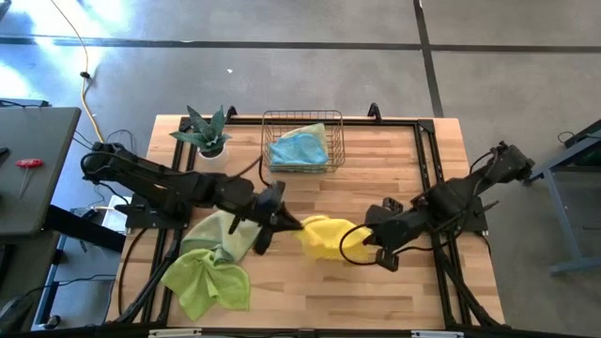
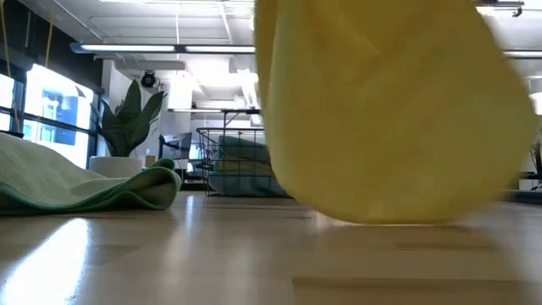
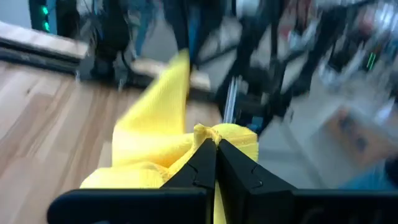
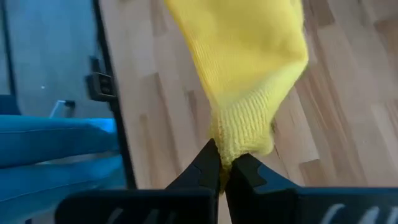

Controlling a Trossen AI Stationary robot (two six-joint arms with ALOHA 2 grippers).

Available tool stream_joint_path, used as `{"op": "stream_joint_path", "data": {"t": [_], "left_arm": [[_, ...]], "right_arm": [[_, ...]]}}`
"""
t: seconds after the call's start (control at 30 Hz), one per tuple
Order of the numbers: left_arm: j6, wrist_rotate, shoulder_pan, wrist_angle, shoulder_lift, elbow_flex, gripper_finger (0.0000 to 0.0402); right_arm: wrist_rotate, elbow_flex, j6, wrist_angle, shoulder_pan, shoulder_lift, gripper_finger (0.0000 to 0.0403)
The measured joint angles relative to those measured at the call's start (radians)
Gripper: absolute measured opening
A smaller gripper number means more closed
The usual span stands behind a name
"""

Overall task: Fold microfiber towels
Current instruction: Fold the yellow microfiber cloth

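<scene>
Yellow towel [image 1: 324, 237] hangs between left hand [image 1: 293, 223] and right hand [image 1: 368, 238], both pinching it.

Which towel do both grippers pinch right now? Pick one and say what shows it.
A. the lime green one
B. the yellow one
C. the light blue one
B: the left gripper and the right gripper are each shut on the yellow towel.

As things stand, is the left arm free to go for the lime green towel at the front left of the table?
Probably not yet. The left gripper is shut on the yellow towel, with the right gripper pinching its other end. The lime green towel lies uncovered nearby, so only the occupied grip stands in the way.
</scene>
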Motion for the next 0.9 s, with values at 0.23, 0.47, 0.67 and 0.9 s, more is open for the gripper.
{"op": "stream_joint_path", "data": {"t": [0.23, 0.47, 0.67, 0.9], "left_arm": [[0.047, -0.305, -0.075, -0.117, 0.014, 0.100, 0.0000], [0.178, -0.257, -0.097, -0.124, 0.013, 0.144, 0.0000], [0.215, -0.272, -0.107, -0.159, 0.013, 0.144, 0.0000], [0.224, -0.329, -0.108, -0.176, 0.013, 0.144, 0.0042]], "right_arm": [[-0.016, 0.136, 0.000, -0.095, -0.003, 0.000, 0.0000], [-0.028, 0.149, -0.001, -0.134, -0.002, 0.000, 0.0000], [-0.026, 0.149, -0.001, -0.133, -0.002, 0.000, 0.0000], [-0.024, 0.149, -0.002, -0.135, -0.002, 0.000, 0.0000]]}}
